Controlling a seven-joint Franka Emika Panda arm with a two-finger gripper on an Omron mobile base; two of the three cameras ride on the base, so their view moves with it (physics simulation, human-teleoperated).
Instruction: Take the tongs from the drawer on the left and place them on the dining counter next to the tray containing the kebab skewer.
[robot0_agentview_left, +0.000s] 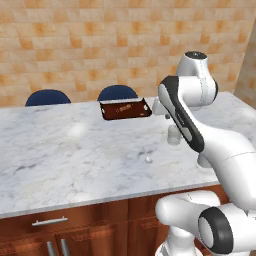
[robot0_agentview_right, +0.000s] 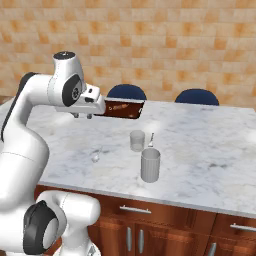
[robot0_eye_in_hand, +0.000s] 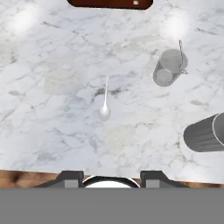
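Gripper (robot0_eye_in_hand: 111, 177), fingers standing apart and carrying nothing, hovering over the dining counter (robot0_agentview_left: 60, 150) near its front edge; tray (robot0_agentview_left: 125, 108) sitting at the far edge by the stools; tongs presumably lying unfetched inside the drawer (robot0_agentview_left: 50, 221) below the front edge.

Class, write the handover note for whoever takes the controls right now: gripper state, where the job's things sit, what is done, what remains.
Gripper: open, holding nothing, raised above the dining counter.
Tray: at the counter's far edge by the blue stools, with the kebab skewer in it.
Drawer: at the left under the counter, closed.
Tongs: presumably inside it.
Done: nothing so far.
Left: open drawer, take tongs, lay them beside the tray.
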